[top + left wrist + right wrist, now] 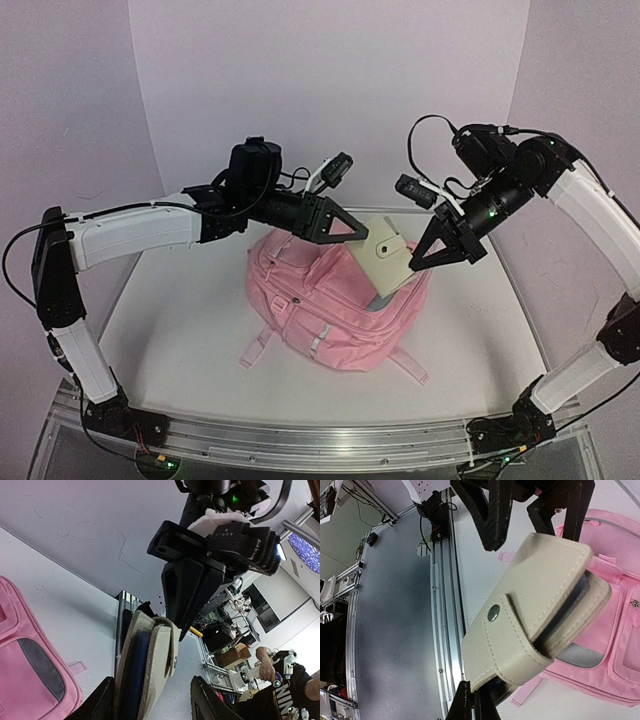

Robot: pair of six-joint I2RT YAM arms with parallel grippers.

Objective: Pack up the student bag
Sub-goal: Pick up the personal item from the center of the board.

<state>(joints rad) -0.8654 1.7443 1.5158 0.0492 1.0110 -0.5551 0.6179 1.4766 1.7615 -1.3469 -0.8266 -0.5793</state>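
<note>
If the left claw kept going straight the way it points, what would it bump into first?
Probably the cream case, sitting inside the left claw and held by the right claw.

On table (pixel 180 330), student bag (pixel 320 310) — case (pixel 385 255) above

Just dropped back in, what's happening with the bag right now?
The right claw pinches one end of a cream snap-flap case, held in the air above the pink student bag. The left claw straddles the case's other end, jaws not clamped. The case is not yet in the bag.
</note>
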